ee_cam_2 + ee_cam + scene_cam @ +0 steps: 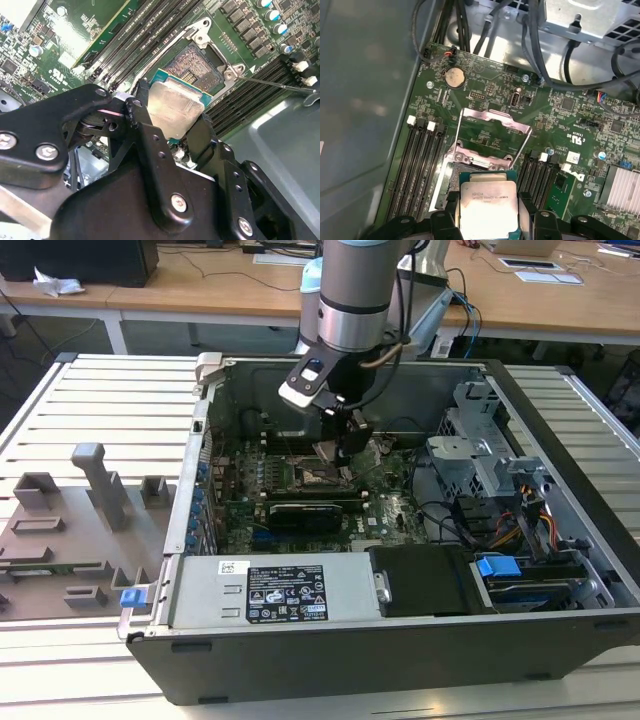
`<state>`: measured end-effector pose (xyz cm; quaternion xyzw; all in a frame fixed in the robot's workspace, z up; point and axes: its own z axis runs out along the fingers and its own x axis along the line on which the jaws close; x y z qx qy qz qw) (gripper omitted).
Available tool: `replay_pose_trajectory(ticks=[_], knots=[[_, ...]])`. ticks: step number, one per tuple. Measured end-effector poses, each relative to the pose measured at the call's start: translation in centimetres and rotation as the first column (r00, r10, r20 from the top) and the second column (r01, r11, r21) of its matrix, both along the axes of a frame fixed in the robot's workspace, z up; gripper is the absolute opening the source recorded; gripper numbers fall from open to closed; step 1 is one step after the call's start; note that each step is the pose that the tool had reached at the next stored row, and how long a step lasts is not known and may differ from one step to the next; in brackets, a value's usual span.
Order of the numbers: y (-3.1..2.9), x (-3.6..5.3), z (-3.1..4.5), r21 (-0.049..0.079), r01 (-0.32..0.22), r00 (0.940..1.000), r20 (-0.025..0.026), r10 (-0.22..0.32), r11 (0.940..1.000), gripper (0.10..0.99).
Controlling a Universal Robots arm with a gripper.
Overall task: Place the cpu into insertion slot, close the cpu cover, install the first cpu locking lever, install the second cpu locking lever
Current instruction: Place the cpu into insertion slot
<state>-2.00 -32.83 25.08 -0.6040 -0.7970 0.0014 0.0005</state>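
Both wrist views show the tool gripping the cpu by two opposite edges, its metal top towards the cameras. The cpu is held over the slot and covers part of it, while the rest of the slot lies bare. I cannot tell whether they touch. The cover stands open. In the exterior view, the tool reaches into the case.

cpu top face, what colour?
Silvery-grey metal top on the cpu, teal-green border around it. Shows best in the second wrist view.
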Motion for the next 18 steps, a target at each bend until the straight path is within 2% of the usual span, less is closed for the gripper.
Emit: replay_pose_trajectory(ticks=[11, 18], knots=[[0.0, 0.0, -0.05, 0.0, 0.094, 0.9956, 0.0001, -0.094, 0.9956, 0.545], [0.0, 0.0, -0.06, -0.001, 0.146, 0.9893, 0.0001, -0.146, 0.9893, 0.545]])
